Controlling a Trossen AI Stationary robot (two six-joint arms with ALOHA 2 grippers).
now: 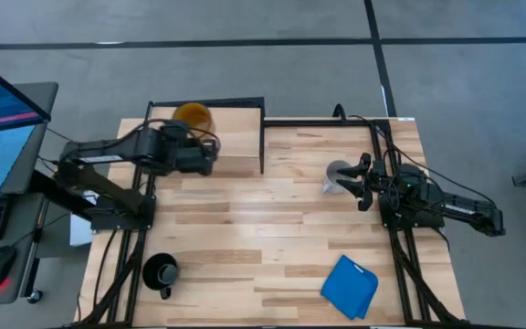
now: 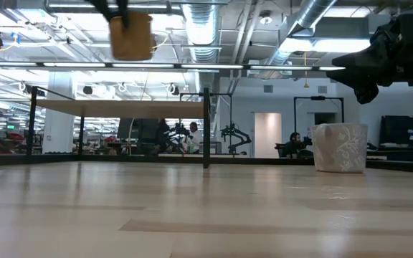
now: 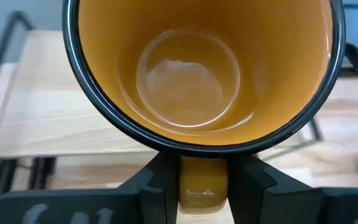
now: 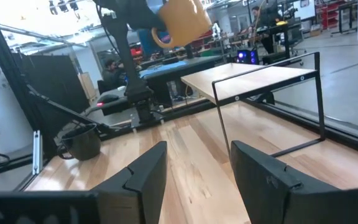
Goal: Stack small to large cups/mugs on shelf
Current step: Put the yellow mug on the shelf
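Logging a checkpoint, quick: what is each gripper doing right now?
Left gripper: jaws shut on the yellow-orange mug by its handle, held above the shelf.
Right gripper: jaws open, empty, beside the grey-white mug.

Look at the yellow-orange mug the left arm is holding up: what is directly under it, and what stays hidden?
Under the yellow-orange mug, held by its handle in the left gripper, lies the shelf, apparently bare. The mug and arm hide part of the shelf from above.

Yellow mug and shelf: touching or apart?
Apart. The low view shows the yellow mug, held by the left gripper, hanging clear above the shelf.
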